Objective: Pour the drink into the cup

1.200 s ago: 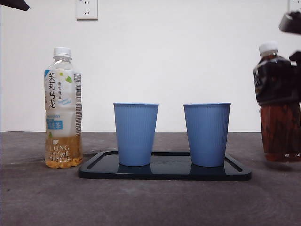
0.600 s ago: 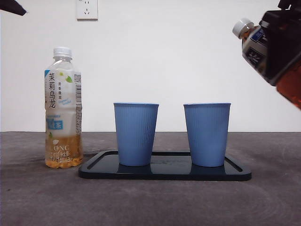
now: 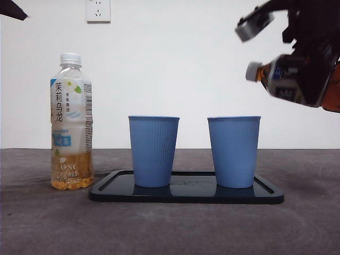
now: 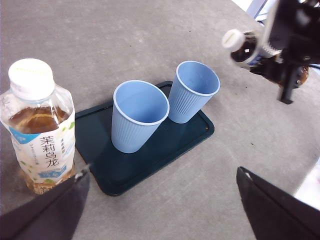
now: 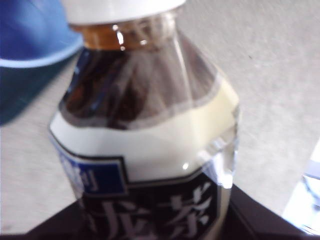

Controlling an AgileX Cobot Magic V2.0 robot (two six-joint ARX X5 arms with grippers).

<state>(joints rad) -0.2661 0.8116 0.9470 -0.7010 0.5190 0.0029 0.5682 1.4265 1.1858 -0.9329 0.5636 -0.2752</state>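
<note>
My right gripper [image 3: 313, 58] is shut on a dark tea bottle [image 3: 289, 79] and holds it in the air, tilted almost level. Its white cap [image 3: 254, 70] is on and points toward the right blue cup [image 3: 234, 151], above and to the right of the rim. The bottle fills the right wrist view [image 5: 150, 150]. A left blue cup [image 3: 153, 151] stands beside the right one on a dark tray [image 3: 186, 195]. The left wrist view shows both cups [image 4: 137, 120] [image 4: 194, 92] empty, and the held bottle [image 4: 250, 50]. My left gripper [image 4: 160, 200] is open and empty, high at the left.
A pale jasmine tea bottle [image 3: 71, 122] with a white cap stands upright on the grey table left of the tray; it also shows in the left wrist view [image 4: 40, 125]. A white wall with a socket [image 3: 98, 10] is behind.
The dark bottle went from upright at the table's right edge up into the air, tilted over, and moved left toward the right cup. The cups and pale bottle have not moved.
</note>
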